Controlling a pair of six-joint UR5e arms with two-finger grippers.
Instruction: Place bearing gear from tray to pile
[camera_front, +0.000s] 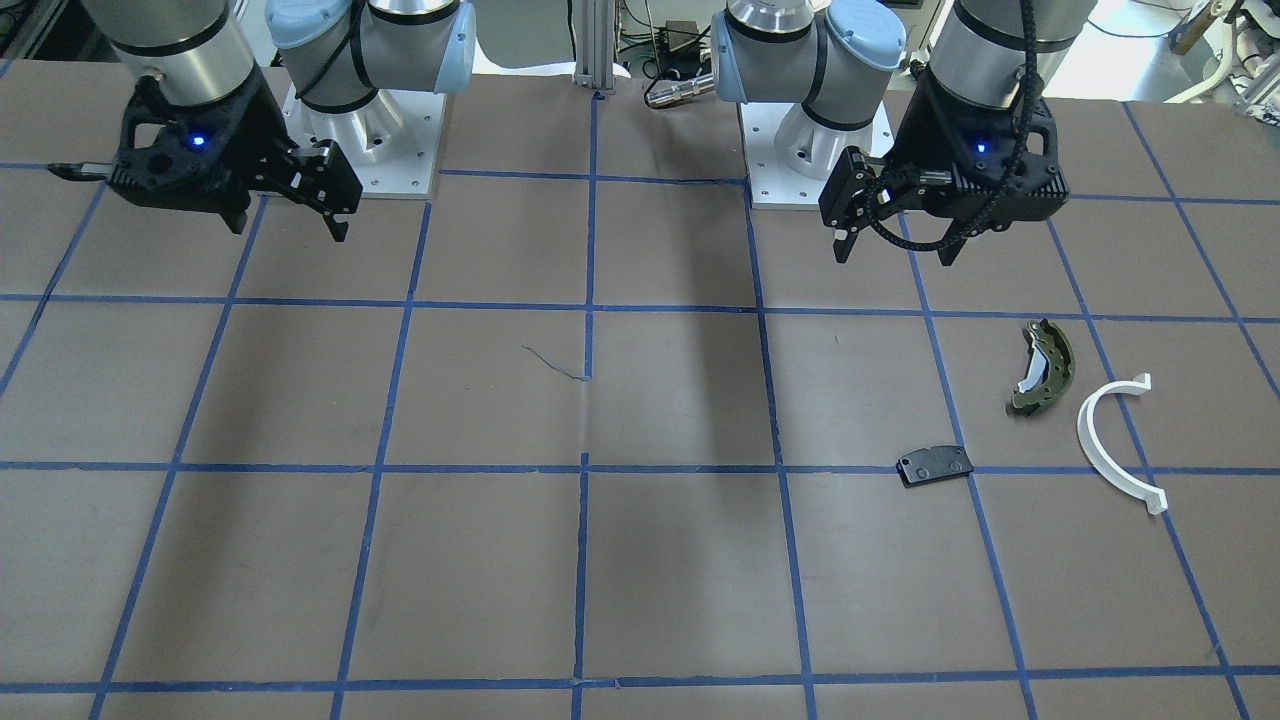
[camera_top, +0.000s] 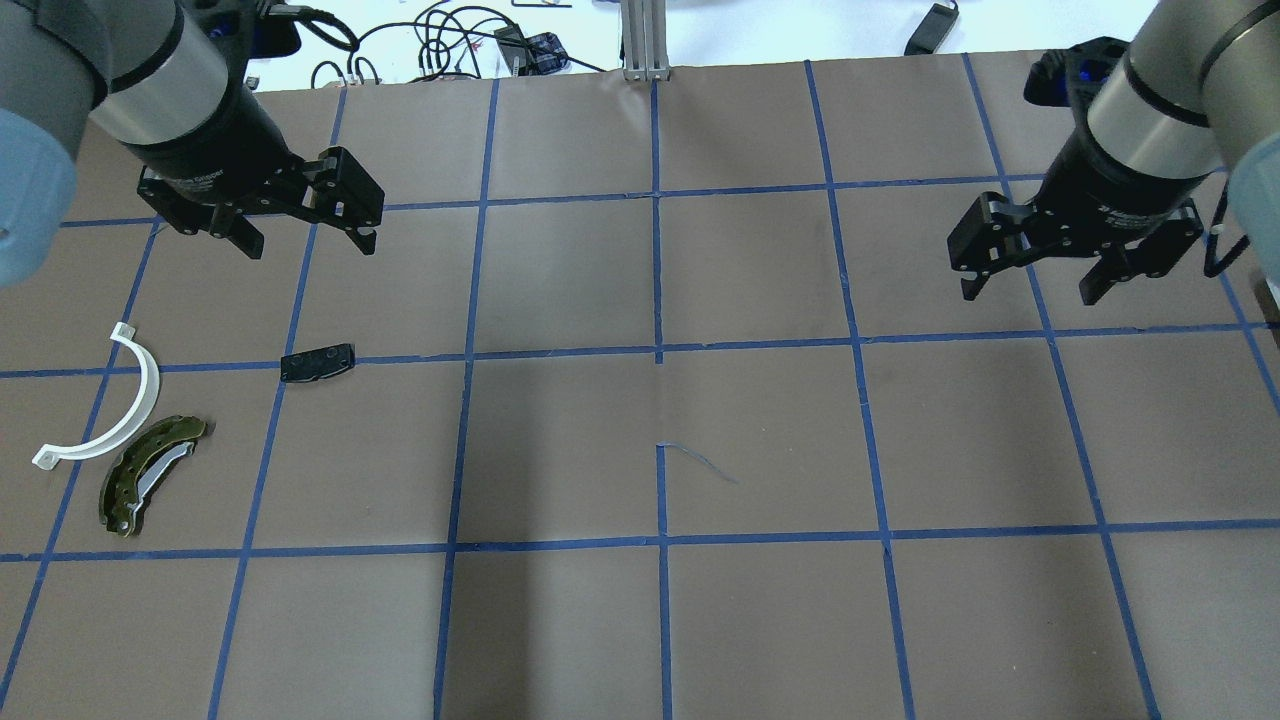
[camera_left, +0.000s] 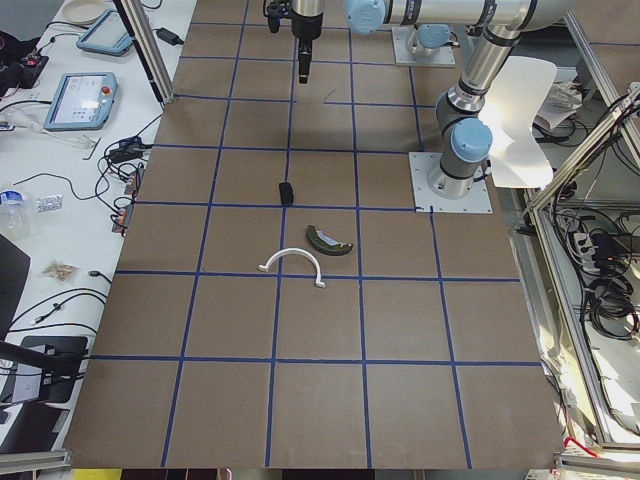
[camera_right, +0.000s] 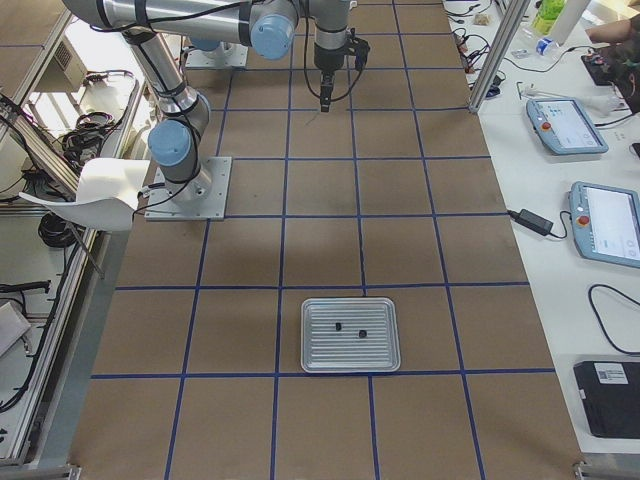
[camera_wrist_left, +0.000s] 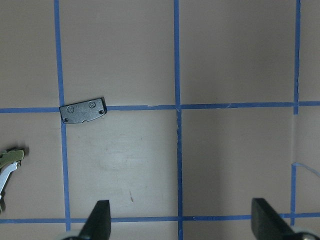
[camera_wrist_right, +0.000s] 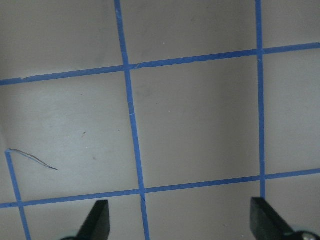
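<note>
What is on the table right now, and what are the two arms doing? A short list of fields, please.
Left gripper: open, empty, above the table
Right gripper: open, empty, above the table
Pile, robot's left side: green brake shoe, white plastic arc, black plate, loosely grouped
Tray: near the table's right end, holding two small dark parts
Progress: nothing picked up yet

Left arm (camera_front: 985, 45), right arm (camera_front: 165, 40): showing silver tubes, pale-blue joint caps (camera_front: 300, 25), white bolted base plates (camera_front: 405, 145). Black left gripper (camera_front: 895, 255) and right gripper (camera_front: 290, 228) are glowing blue; ribbed cable (camera_front: 1024, 60) is hanging off the left wrist.
</note>
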